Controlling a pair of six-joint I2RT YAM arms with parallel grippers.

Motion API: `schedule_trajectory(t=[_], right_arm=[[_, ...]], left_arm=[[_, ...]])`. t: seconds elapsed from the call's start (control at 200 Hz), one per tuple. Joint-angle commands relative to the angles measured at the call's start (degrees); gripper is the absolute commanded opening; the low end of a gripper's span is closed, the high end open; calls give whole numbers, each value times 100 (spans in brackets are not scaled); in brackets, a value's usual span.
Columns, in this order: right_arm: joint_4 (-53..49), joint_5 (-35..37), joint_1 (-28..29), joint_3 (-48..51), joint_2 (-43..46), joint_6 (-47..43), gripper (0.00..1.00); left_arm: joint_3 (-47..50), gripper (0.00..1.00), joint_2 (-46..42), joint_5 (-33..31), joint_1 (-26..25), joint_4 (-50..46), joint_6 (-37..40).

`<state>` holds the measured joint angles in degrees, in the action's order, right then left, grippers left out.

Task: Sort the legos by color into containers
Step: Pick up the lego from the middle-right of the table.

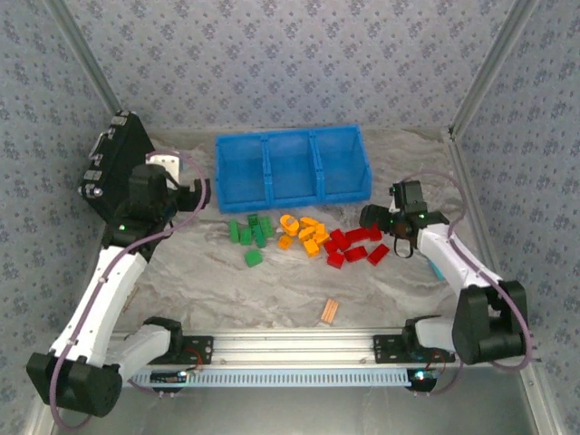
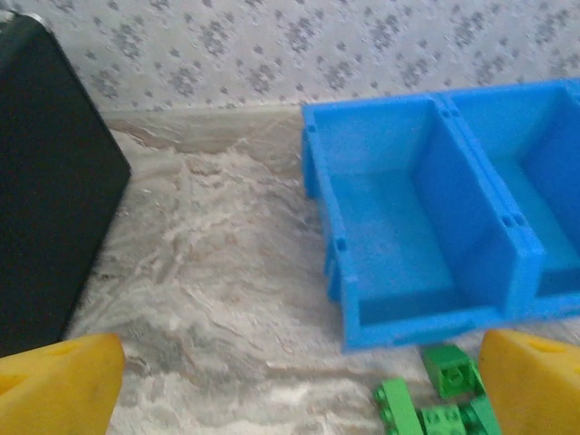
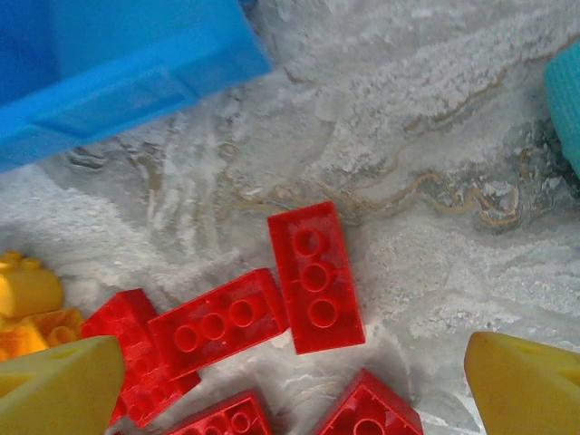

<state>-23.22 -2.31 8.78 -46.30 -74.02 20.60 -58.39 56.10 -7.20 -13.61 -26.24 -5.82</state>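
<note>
Loose on the bench [image 1: 272, 285], just near of the bin, in three clusters side by side: green legos [image 1: 250, 232] at left, orange-yellow legos [image 1: 304, 233] in the middle, red legos [image 1: 354, 246] at right. Behind them, toward the far wall, the blue bin [image 1: 269, 172], three compartments in a row, no brick seen in any. Judged as the very start of sorting, first pick not yet made.

Right pincer [image 1: 372, 216] spread wide, gripping nothing, low over the far right edge of the red cluster. Left pincer [image 1: 201, 192] likewise spread and bare, left of the bin, green bricks near its right side.

Next move, as a guess: lower the right pincer astride one red brick, probably the long brick [image 3: 314, 276] with bare bench on its right flank, close across its narrow width, lift, carry to the nearest compartment. Worth care: a neighbouring red brick [image 3: 217, 322] touching its left side, so little room for a finger there.

From above: the whole layout, colour order against compartment order, black hard case [image 1: 113, 154] at far left, pale striped flat piece [image 1: 330, 311] alone near the arm bases. From the right wrist instead: studs, contact between red bricks, yellow fingertips [image 3: 54, 390] at either lower corner, a teal edge [image 3: 566, 100] at right. From the left wrist: bare floor of the left compartment and a few green bricks at the bin's near left corner.
</note>
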Motion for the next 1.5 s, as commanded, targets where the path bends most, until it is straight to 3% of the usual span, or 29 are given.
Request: schedule_trajectory(t=[0.0,0.22,0.545,0.79,1.105,1.295,1.495], right_arm=[[-230,155,32,-281,-410,137,97],[-244,239,13,-665,-1169,96,94],[-271,412,28,-1197,-2146,123,86],[-115,793,62,-1138,-2390,292,72],[-63,710,38,-1139,-2701,279,42],[-131,716,27,-1137,-2724,256,30],[-455,779,36,-1344,-2358,160,26]], left_arm=[[-222,100,-285,605,-205,-993,203],[-78,100,-278,787,-821,-1840,221],[-294,100,85,811,-1385,-1964,470],[-463,100,429,760,-1469,-1963,656],[-546,100,718,710,-1522,-1992,767],[-575,100,890,681,-1522,-1972,809],[-553,100,1028,662,-1522,-1768,866]])
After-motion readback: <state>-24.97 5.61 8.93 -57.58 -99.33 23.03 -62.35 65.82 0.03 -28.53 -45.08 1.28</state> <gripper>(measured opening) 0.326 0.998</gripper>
